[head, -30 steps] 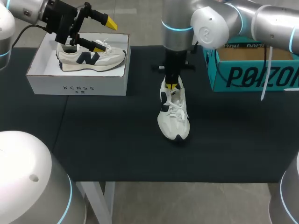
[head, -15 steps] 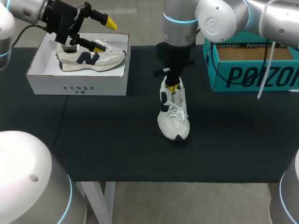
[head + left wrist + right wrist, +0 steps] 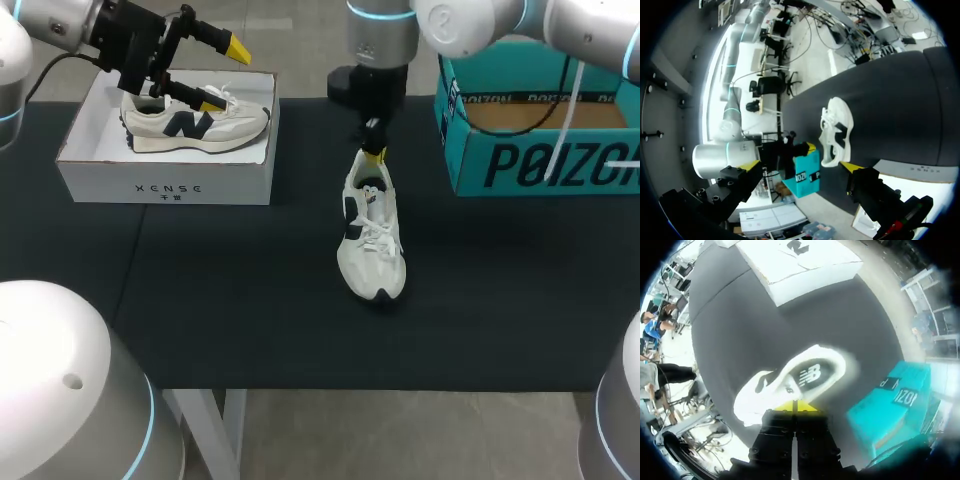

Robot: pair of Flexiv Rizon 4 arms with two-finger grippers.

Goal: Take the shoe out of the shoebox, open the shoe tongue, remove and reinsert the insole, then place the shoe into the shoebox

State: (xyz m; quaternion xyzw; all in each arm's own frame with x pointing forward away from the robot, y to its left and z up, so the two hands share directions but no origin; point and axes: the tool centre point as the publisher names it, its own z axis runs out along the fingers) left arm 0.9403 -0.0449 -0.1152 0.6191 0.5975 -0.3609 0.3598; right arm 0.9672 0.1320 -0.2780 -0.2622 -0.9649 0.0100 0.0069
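Observation:
A white shoe with dark trim [image 3: 372, 240] lies on the black table, toe toward the front edge. My right gripper [image 3: 373, 152] hangs just above and behind its heel, shut with nothing in it. In the right wrist view the shut yellow tips [image 3: 796, 406] sit over the shoe [image 3: 775, 387], and the insole [image 3: 812, 372] shows inside the opening. A second white shoe [image 3: 195, 122] rests in the white shoebox [image 3: 165, 185]. Over that box my left gripper [image 3: 225, 75] stands open and empty. The left wrist view looks past its fingertips [image 3: 850, 167] at the table shoe [image 3: 836, 132].
A teal cardboard box [image 3: 540, 150] stands at the back right, close to my right arm; it also appears in the right wrist view [image 3: 890, 410] and the left wrist view [image 3: 806, 175]. The white shoebox [image 3: 800, 260] occupies the back left.
My right gripper has lifted out of the shoe's heel opening and pulled up and back, still shut and holding nothing. The shoe and my left arm have stayed put.

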